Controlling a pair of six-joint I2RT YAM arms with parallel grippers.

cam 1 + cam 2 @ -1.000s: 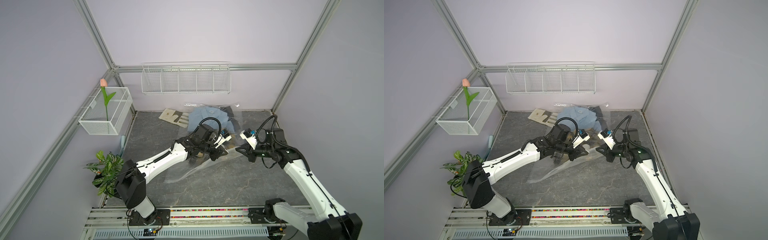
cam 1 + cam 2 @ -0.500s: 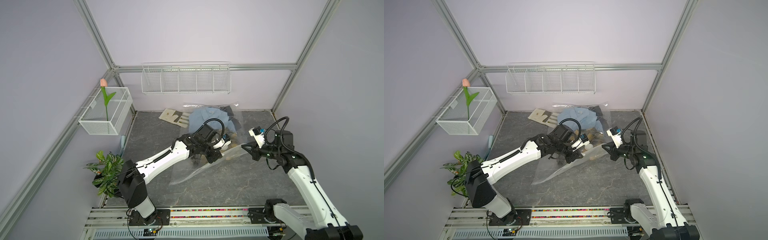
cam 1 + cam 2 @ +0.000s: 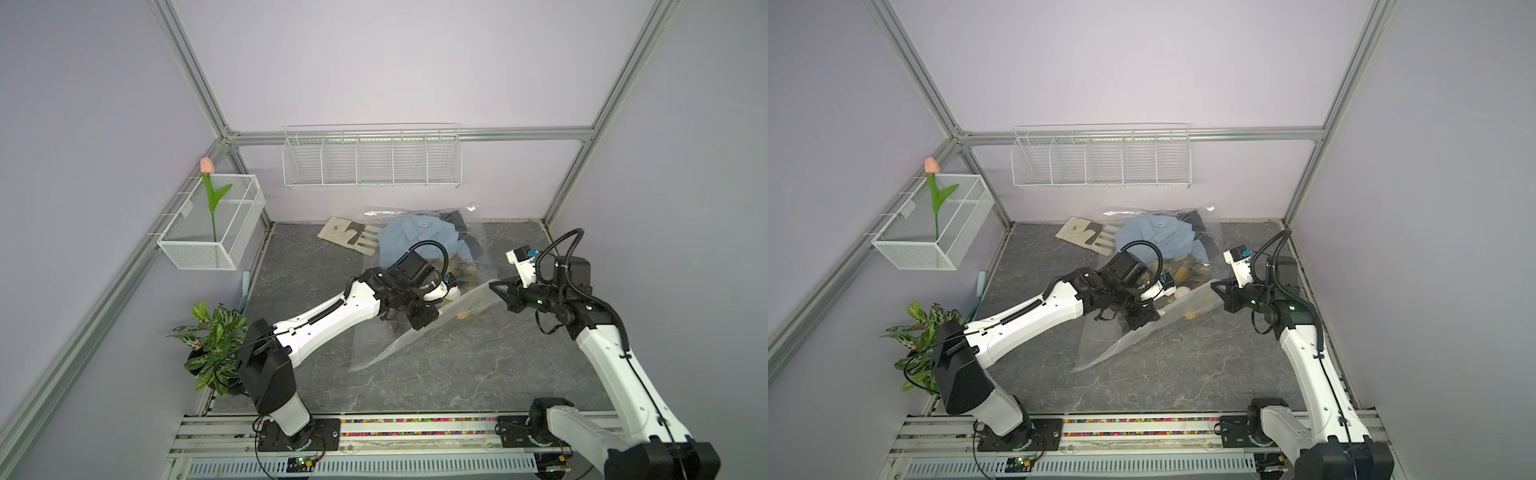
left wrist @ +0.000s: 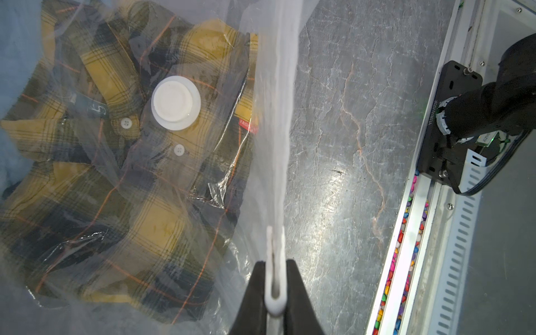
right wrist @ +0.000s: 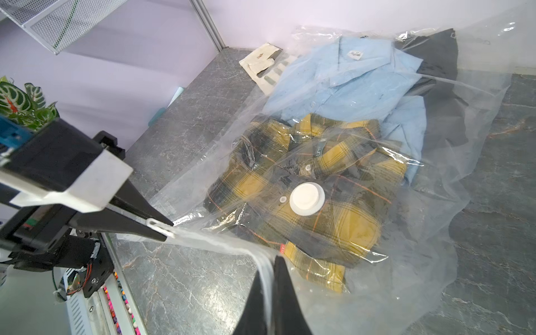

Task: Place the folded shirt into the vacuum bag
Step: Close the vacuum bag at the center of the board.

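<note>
Sealing appears to be the step in hand. The folded yellow-and-dark plaid shirt (image 5: 304,203) already lies inside the large clear crinkly plastic vacuum bag (image 5: 452,162), beneath its round white valve (image 4: 175,106). A pale blue shirt (image 5: 348,81) and a dark garment (image 5: 438,75) lie deeper in the bag. The bag reaches from the middle of the dark grey marble-patterned table (image 3: 457,374) to its back edge.

The left gripper (image 4: 275,262) is clamped on the small white slider clip (image 4: 274,293), which rides the white zip-seal strip (image 4: 280,116). The right gripper (image 5: 269,269) pinches the strip itself, jaws together on it.

Procedure:
- Keep the strip taut and straight between the two grippers.
- Draw the clip along the line of the strip only, without lifting or twisting.
- Hold the right grip fixed as the anchor.

Slack film near the clip may bunch and jam it.

Change from one second earlier: the grippers stand farther apart along the strip, and the left one is nearer the front edge of the table.
</note>
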